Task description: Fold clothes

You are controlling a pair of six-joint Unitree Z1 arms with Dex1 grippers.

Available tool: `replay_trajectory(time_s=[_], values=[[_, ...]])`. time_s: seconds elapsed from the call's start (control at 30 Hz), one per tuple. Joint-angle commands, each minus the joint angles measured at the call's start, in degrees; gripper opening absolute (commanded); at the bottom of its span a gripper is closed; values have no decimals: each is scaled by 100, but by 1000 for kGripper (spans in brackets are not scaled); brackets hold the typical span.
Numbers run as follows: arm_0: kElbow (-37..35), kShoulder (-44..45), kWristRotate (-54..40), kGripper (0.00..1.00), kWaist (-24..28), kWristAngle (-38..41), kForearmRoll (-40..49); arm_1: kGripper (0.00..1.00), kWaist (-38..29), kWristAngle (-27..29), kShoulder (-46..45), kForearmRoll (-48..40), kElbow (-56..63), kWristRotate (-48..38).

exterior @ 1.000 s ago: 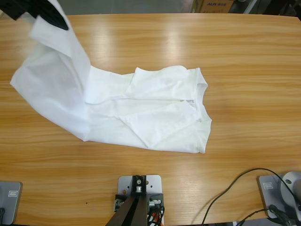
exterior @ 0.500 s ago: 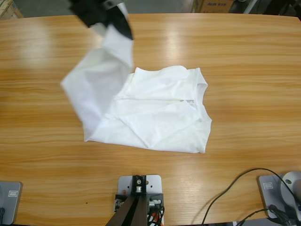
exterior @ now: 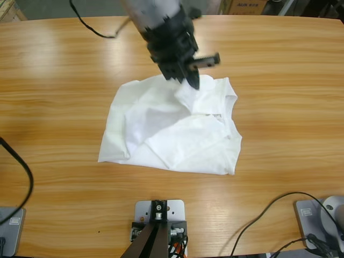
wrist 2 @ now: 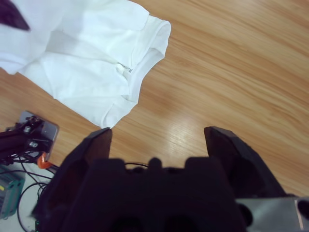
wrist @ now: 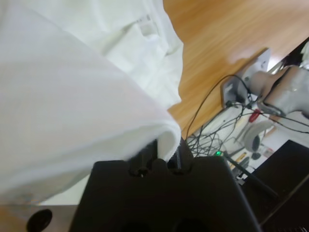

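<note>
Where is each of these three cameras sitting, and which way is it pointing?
High view: fixed above the wooden table, looking down on the T-shirt; the left arm reaches in from the top.
Left wrist view: on the left arm, looking along the left gripper, shut on white fabric.
Right wrist view: on the right arm, above the table, looking past the open right gripper.
Shared: all three show the T-shirt.

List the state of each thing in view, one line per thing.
T-shirt: lying on the table, partly folded, one end carried over its middle and pinched in the left gripper.
Left gripper: shut on the fabric, above the shirt near its collar.
Right gripper: open, empty, hovering over bare table beside the shirt.
Table: bears the shirt.
</note>
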State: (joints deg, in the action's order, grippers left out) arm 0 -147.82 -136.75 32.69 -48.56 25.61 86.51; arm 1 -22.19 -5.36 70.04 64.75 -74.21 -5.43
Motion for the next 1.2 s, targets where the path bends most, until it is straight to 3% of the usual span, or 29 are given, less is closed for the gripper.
replay_trajectory(time_s=[0.03,0.1,0.13,0.17,0.2,0.23,0.57,0.87,0.9,0.93,1.0,1.07,1.17,1.2], values=[[-778,-1173,280,0,-377,104,446,789,39,-99,-148,72,133,-4],[-1013,-1398,345,2,-417,180,463,789,37,-145,-148,104,135,-11],[-1115,-1518,360,321,-444,239,486,789,39,-164,-155,111,133,-16],[-1210,-1620,361,753,-474,253,523,789,37,-185,-169,118,135,-20],[-1263,-1695,361,954,-505,266,534,789,36,-201,-180,136,129,-27],[-1316,-1752,361,993,-532,275,534,789,39,-229,-185,150,126,-29],[-2107,-1836,405,996,-523,269,565,789,-128,-338,-194,176,-8,-90],[-2569,-910,99,996,-236,-17,606,840,-620,-329,374,220,-744,-78],[-2585,-771,27,996,-189,-75,611,757,-618,-577,497,204,-751,-48],[-2588,-516,-90,996,-89,-195,618,593,-585,-895,740,224,-732,17],[-2655,-198,-284,996,48,-258,614,527,-550,-1210,1318,429,-697,202],[-2641,82,-446,996,166,-267,709,354,-558,-1242,1270,445,-699,432],[-2091,467,-676,996,330,-267,876,370,-558,-1220,952,136,-639,420],[-1780,604,-762,996,375,-267,876,423,-562,-1245,1073,67,-556,421]])
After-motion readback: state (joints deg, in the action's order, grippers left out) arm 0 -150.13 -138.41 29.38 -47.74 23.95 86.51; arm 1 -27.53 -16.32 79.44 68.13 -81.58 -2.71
